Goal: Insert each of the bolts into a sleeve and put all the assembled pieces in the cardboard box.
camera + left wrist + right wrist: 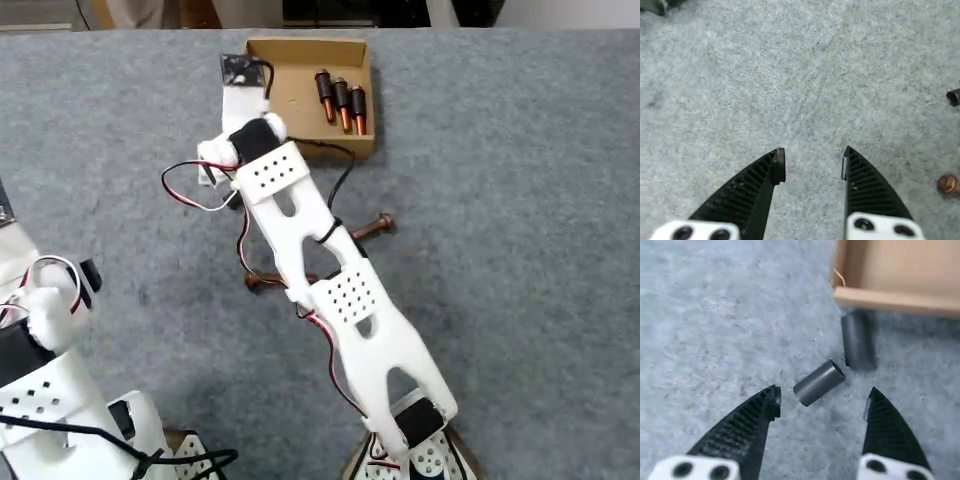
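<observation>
Grey carpet (520, 200) is covering the table, and the cardboard box (300, 110) is sitting at its far edge with three assembled pieces (341, 102) lying side by side inside. The high view is also showing two loose bolts (372, 227) beside the long white arm. The right wrist view is adding the sleeves: one sleeve (818, 382) is lying just ahead of the right claw (823, 392), in line with its spread fingers, untouched. A second sleeve (857, 346) is resting just beside the box wall. The left claw (813, 150) is hanging spread over carpet, with a bolt head (947, 184) lying off to one side.
</observation>
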Tool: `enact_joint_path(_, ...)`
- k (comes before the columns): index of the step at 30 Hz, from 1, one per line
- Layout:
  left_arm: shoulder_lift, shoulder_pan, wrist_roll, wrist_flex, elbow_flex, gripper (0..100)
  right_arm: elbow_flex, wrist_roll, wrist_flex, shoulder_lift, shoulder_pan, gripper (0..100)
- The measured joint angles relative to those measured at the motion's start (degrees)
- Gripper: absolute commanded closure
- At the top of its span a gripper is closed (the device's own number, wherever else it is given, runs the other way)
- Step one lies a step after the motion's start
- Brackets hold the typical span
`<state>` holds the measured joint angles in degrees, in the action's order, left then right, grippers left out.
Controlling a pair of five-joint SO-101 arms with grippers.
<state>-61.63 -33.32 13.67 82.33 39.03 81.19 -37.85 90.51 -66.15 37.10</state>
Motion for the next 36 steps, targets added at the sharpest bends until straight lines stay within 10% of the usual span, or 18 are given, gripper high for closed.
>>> enact_joint_path(36,0.0,-0.4,2.0,0.0,4.6,81,-4.9,1.0,-8.2,-7.5,-0.4,85.4)
